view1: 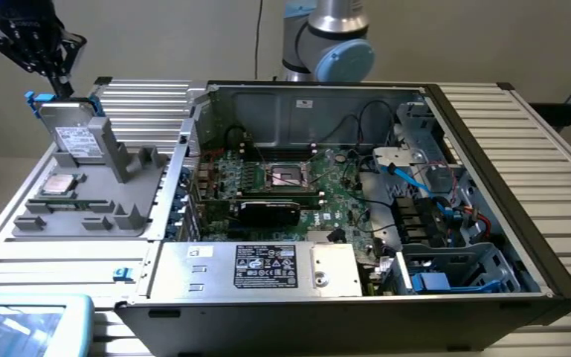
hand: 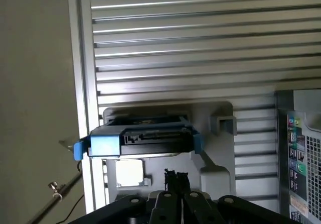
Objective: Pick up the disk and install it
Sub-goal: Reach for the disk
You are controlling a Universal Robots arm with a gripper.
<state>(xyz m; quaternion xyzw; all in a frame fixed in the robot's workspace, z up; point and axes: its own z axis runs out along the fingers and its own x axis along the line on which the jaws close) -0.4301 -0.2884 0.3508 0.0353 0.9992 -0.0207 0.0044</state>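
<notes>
Frankly, the jaws sit pressed together with nothing between them, poised just above the disk (view1: pixel 75 134). It stands upright on edge in a grey holder (view1: pixel 97 212) on the slatted surface (view1: pixel 146 104), beside the open computer case (view1: pixel 305 111). Coming down shut like that, they would likely strike its top edge rather than straddle it, and could tip it or jam it in its slot. The disk is silver-grey metal with a white label and blue rails along its edges.
</notes>
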